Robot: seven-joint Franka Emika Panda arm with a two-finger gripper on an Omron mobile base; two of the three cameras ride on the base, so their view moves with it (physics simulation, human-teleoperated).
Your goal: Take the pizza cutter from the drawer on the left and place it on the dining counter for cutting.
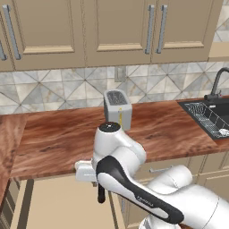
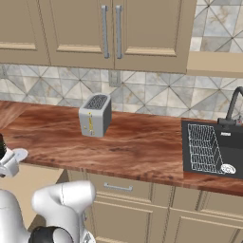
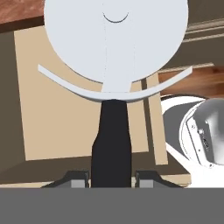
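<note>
Black handle of the cutter (image 3: 110,140) sits clamped in the gripper (image 3: 110,179), blade pointing out sideways across the fingers, open drawer (image 3: 57,109) just beyond.

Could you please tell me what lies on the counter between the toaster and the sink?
Nothing: between the toaster and the sink, the right base view shows bare wood.

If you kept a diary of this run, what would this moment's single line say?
stage: cutter lifted out | hand: shut on pizza cutter handle | drawer: open below | dining counter: not yet reached
</note>
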